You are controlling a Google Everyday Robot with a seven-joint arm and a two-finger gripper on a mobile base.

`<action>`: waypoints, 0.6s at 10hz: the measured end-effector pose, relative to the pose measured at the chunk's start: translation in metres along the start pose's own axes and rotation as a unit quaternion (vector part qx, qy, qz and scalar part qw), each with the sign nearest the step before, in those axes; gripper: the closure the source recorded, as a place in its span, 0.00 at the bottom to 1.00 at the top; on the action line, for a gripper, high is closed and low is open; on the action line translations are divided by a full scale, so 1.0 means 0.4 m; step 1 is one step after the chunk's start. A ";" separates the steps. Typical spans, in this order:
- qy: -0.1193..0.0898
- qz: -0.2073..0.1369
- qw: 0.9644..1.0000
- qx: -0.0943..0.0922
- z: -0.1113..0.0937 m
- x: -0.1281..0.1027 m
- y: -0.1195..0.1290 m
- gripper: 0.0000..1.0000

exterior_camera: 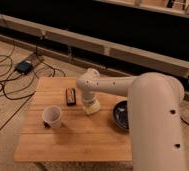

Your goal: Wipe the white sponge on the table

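Pincer [90, 103] sits low over the tabletop [68, 142], directly above the white sponge [92, 108]; whether it pinches anything cannot be told. That sponge rests on the tabletop between a brown bar [70, 96] and a dark bowl [120, 115].

No legible text, labels or numbers anywhere. Nothing on the cup [52, 116], dark bar [70, 96], bowl [120, 115], table [73, 144], robot arm [155, 107] or the box on the floor [24, 66]. Gripper [90, 103] is down at the white sponge [93, 109], mid-table, just right of the dark bar.
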 end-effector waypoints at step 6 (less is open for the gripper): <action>-0.099 -0.018 0.994 -0.033 0.010 -0.020 -0.110 1.00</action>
